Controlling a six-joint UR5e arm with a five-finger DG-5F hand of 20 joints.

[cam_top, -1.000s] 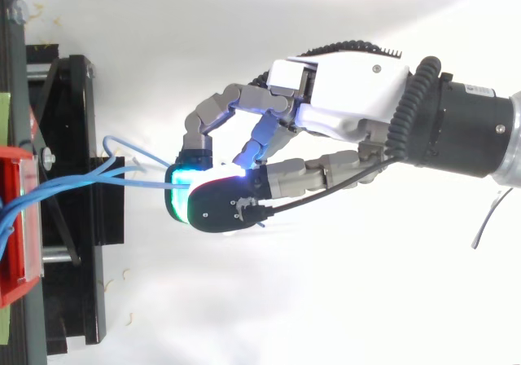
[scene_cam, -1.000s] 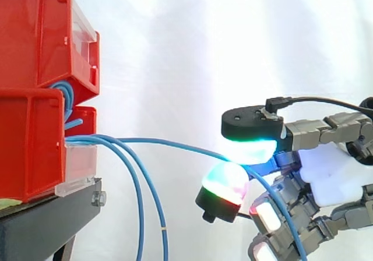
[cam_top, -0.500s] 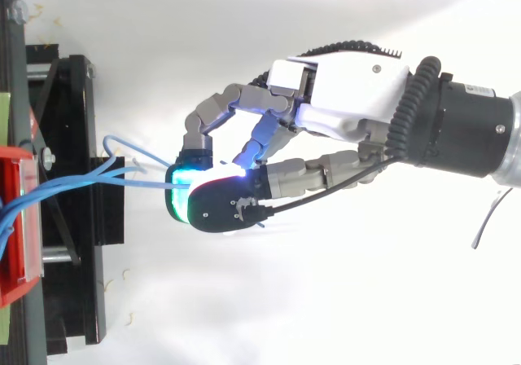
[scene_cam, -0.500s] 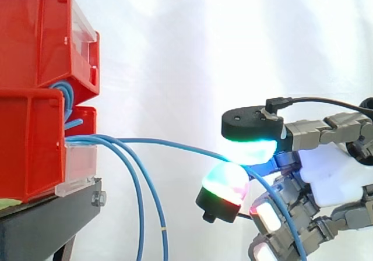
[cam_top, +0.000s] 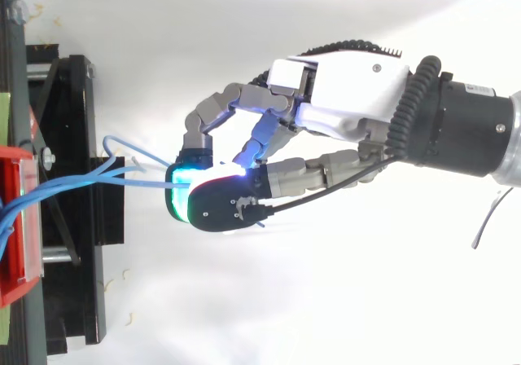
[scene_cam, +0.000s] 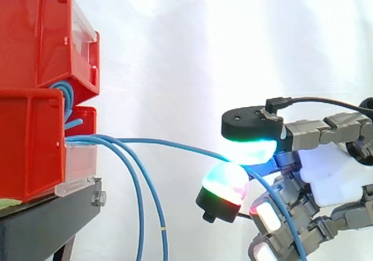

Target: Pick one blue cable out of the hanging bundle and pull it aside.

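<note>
The hand [scene_cam: 329, 179] had one blue cable [scene_cam: 175, 144] nipped between two curled, glowing fingertips [scene_cam: 250, 148], well right of the red bins [scene_cam: 35, 98]. The cable ran almost level from the bins to that pinch, then trailed down past the palm. The other cables [scene_cam: 164, 226] drooped near the black stand [scene_cam: 46, 220], apart from it. Best play from here, I'd judge: keep the pinch firm and draw rightward smoothly, no jerks, so the strand doesn't slip or drag its neighbours.
</note>
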